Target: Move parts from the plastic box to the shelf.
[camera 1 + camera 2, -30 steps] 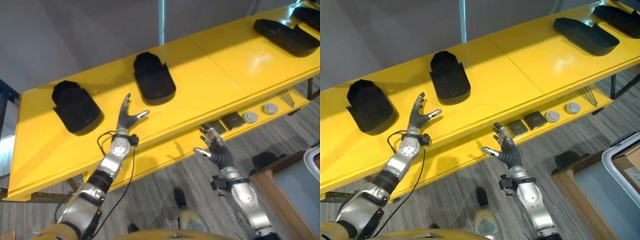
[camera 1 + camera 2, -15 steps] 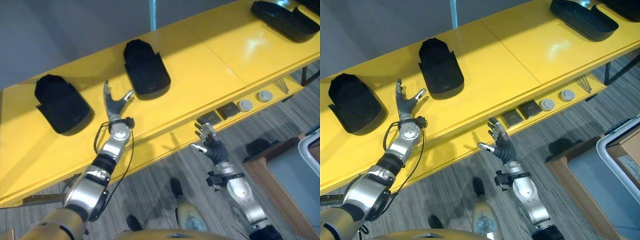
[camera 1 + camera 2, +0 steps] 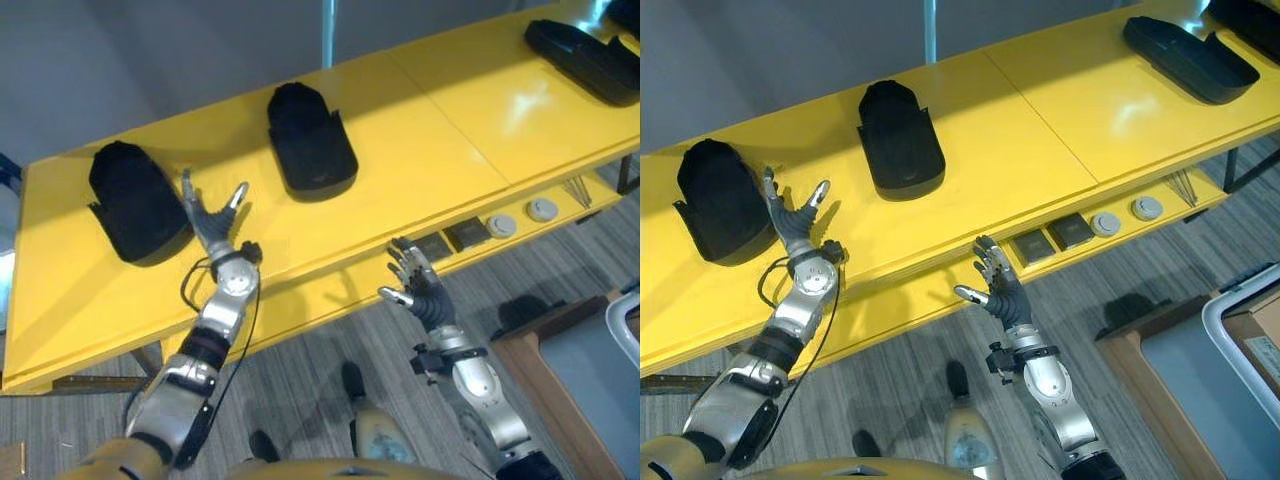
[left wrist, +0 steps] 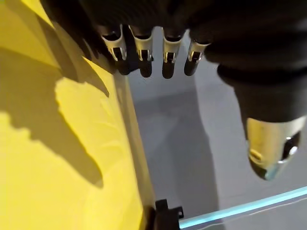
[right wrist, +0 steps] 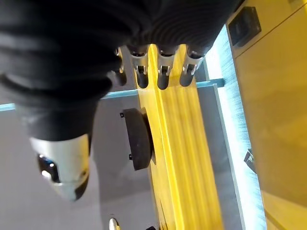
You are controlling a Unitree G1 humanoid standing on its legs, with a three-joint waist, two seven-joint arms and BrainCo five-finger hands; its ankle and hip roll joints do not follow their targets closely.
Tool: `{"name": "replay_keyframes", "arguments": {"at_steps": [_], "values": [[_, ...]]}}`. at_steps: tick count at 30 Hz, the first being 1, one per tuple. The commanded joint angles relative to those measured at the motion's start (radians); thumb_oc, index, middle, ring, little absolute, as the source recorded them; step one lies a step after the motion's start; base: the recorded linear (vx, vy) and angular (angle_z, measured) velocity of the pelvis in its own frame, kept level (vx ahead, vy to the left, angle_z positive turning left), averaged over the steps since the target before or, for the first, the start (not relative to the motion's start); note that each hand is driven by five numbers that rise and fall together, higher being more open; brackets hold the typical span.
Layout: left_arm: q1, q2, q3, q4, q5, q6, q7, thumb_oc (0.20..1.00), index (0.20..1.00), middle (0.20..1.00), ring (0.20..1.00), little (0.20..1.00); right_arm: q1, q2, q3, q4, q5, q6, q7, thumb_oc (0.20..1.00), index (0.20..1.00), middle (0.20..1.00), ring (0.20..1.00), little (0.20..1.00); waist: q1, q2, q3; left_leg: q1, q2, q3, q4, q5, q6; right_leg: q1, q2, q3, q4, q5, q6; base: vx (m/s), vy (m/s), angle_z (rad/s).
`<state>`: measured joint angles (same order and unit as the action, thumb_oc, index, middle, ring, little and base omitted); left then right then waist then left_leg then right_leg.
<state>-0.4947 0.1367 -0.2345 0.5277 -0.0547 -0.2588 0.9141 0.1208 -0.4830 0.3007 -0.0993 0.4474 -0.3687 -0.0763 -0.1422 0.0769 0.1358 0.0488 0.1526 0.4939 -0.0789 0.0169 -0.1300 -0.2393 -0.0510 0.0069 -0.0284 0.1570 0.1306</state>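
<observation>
Your right hand (image 3: 418, 290) is spread and empty, just below the yellow shelf's (image 3: 420, 150) front edge. Left hand (image 3: 210, 222) is splayed and empty over the shelf, beside the leftmost black part (image 3: 135, 200). Second black part (image 3: 310, 142) sits mid-shelf; a long black tray part (image 3: 580, 60) lies at the far right end.

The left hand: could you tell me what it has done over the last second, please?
The left hand has swung to the robot's left along the shelf, ending beside the leftmost black part, open and empty. The right hand stayed open below the shelf edge; the parts did not move.
</observation>
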Motion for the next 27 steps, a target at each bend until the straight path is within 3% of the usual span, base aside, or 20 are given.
{"name": "replay_keyframes", "arguments": {"at_steps": [1,18,20,21,22,27], "values": [[-0.025,0.025,0.025,0.018,0.045,-0.028,0.016,1.0,1.0,1.0,1.0,1.0,0.041,0.018,-0.036,-0.042,0.036,-0.068,-0.026,1.0,1.0,1.0,1.0,1.0,0.034,-0.013,-0.044,0.057,-0.005,-0.042,0.095,-0.165,-0.002,0.015,-0.033,-0.075,0.155,-0.22,0.115,0.0,-0.024,0.09],[0.036,0.05,0.016,0.035,-0.001,-0.056,-0.043,1.0,1.0,1.0,1.0,1.0,0.051,0.028,-0.034,-0.017,0.045,-0.063,-0.036,1.0,1.0,1.0,1.0,1.0,0.052,-0.018,-0.052,0.062,-0.011,-0.066,0.103,-0.168,0.001,0.041,-0.042,-0.097,0.152,-0.218,0.117,0.0,-0.001,0.07],[0.054,0.059,-0.011,0.0,-0.027,-0.076,-0.125,1.0,1.0,1.0,1.0,1.0,0.049,0.027,-0.043,-0.014,0.036,-0.062,-0.035,1.0,1.0,1.0,1.0,1.0,0.053,-0.018,-0.053,0.061,-0.012,-0.068,0.104,-0.168,0.002,0.044,-0.044,-0.099,0.15,-0.217,0.117,-0.01,0.016,0.06],[0.073,0.074,-0.039,-0.051,-0.063,-0.087,-0.239,1.0,1.0,1.0,1.0,1.0,0.046,0.026,-0.066,-0.012,0.014,-0.057,-0.032,1.0,1.0,1.0,1.0,1.0,0.054,-0.016,-0.05,0.064,-0.012,-0.073,0.107,-0.171,0.002,0.054,-0.045,-0.101,0.152,-0.219,0.119,-0.01,0.028,0.03],[0.081,0.086,-0.05,-0.079,-0.071,-0.091,-0.286,1.0,1.0,1.0,1.0,1.0,0.044,0.025,-0.078,-0.012,0.004,-0.053,-0.029,1.0,1.0,1.0,1.0,1.0,0.055,-0.017,-0.054,0.061,-0.014,-0.074,0.106,-0.169,0.003,0.053,-0.048,-0.102,0.15,-0.216,0.119,-0.01,0.05,0.04],[0.164,0.21,-0.126,-0.318,0.0,-0.105,-0.511,1.0,1.0,1.0,1.0,1.0,0.053,0.011,-0.183,-0.047,-0.074,-0.063,-0.02,1.0,1.0,1.0,1.0,1.0,0.051,-0.013,-0.068,0.079,-0.018,-0.081,0.112,-0.186,0.008,0.081,-0.05,-0.1,0.152,-0.22,0.126,0.01,0.061,0.04]]}}
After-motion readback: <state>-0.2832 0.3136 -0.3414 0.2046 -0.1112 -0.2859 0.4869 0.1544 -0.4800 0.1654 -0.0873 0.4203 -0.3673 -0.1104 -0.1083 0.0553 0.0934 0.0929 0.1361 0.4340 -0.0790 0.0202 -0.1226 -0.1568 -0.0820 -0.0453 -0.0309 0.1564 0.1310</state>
